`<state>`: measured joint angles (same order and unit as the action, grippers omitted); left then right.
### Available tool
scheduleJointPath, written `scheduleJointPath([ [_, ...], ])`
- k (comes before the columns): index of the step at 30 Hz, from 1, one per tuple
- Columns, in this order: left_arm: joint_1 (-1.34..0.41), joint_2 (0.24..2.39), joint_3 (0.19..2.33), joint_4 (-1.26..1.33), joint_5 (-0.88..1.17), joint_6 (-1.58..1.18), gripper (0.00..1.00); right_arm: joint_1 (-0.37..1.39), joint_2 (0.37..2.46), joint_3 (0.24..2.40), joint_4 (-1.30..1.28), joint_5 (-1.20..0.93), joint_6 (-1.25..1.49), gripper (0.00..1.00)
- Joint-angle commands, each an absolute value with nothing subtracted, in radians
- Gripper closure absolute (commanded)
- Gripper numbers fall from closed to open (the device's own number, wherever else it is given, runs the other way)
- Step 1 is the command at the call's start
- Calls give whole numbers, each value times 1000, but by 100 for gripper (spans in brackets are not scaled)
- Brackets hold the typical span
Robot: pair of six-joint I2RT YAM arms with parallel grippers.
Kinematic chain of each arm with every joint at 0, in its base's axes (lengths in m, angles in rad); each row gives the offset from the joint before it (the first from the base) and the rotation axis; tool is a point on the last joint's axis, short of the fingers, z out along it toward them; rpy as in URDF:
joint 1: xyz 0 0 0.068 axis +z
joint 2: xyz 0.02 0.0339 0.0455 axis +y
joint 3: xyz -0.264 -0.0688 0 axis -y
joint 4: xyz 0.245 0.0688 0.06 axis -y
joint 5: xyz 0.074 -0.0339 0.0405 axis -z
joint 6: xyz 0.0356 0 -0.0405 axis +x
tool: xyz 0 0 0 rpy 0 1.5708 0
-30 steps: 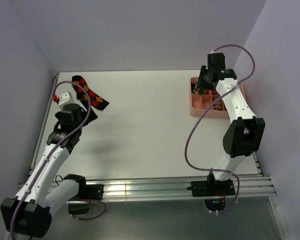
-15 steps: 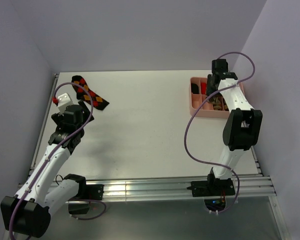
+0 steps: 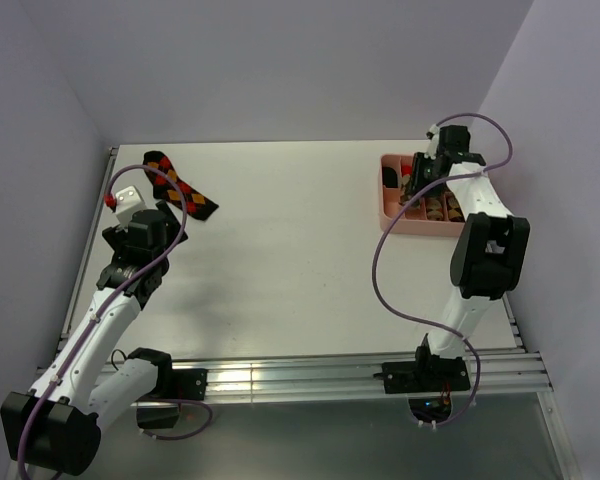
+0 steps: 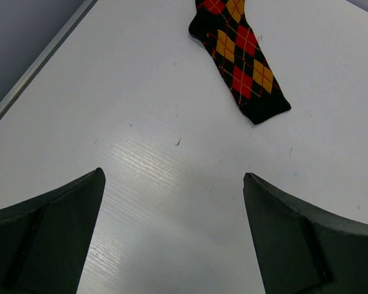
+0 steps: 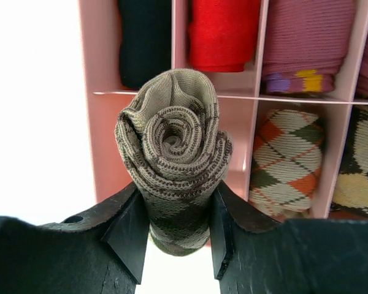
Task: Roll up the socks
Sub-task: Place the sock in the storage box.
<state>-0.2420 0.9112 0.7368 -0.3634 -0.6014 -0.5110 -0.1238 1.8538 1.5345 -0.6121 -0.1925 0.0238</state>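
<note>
A black-red-orange argyle sock point(image 3: 180, 187) lies flat at the table's far left; it also shows in the left wrist view point(image 4: 240, 58). My left gripper point(image 4: 172, 239) is open and empty over bare table, short of that sock. My right gripper point(image 5: 175, 226) is shut on a rolled tan-brown-cream argyle sock point(image 5: 173, 150), held above the near-left compartment of the pink tray point(image 5: 104, 110). A rolled beige-brown-orange argyle sock point(image 5: 286, 159) sits in the compartment to the right. In the top view the right gripper point(image 3: 420, 182) is over the tray point(image 3: 388, 220).
The tray's far row holds plain rolled socks: black point(image 5: 144, 37), red point(image 5: 224, 30) and pink point(image 5: 310, 43). Another argyle roll point(image 5: 359, 171) sits at the tray's right edge. Walls close in on the table's left, back and right.
My right gripper has come lower over the tray and shifted slightly sideways, still holding the rolled sock. My left arm has drawn back slightly from the flat sock.
</note>
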Motion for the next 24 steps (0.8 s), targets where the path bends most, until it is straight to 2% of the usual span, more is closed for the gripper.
scheduleJointPath([
  [1,-248,896,741,-331,-614,-492,1,-173,1853,1555,-587,-334,-21,100],
  [14,-253,891,741,-330,-611,-491,1,-221,1925,1585,-663,-282,-46,100],
  [24,-255,893,738,-330,-609,-492,1,-169,1963,1627,-698,-120,-38,100],
])
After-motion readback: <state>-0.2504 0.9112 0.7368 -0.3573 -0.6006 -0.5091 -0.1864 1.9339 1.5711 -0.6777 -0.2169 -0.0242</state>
